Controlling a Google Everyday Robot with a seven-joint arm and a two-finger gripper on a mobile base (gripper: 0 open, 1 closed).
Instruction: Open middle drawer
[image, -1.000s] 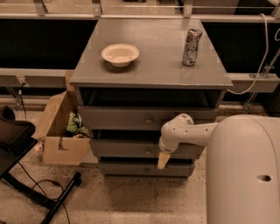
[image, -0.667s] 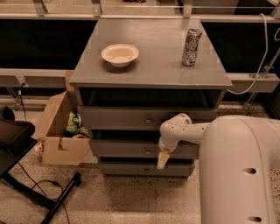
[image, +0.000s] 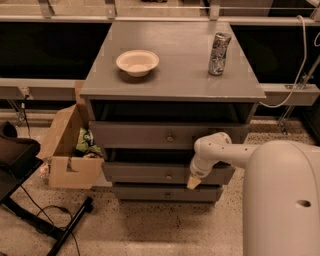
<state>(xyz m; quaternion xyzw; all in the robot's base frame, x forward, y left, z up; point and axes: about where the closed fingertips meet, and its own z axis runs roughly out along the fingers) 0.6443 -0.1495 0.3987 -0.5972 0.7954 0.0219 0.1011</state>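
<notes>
The grey cabinet (image: 172, 82) has three drawers. The middle drawer (image: 135, 172) is the second front down, with a small round dark knob (image: 169, 176) at its centre and a dark gap above it. My gripper (image: 193, 182) hangs from the white arm (image: 220, 150), which reaches in from the right. Its pale tip points down in front of the right half of the middle drawer's front, a little right of the knob and near the front's lower edge. It is not on the knob.
A cream bowl (image: 137, 62) and a can (image: 219, 47) stand on the cabinet top. An open cardboard box (image: 70, 157) with wrappers sits on the floor to the left. A black stand leg (image: 60, 227) and cables lie at the lower left. My large white body (image: 282, 200) fills the lower right.
My white body edged slightly in the view. The gripper stays at about the same spot in front of the middle drawer, and the drawer has not visibly moved.
</notes>
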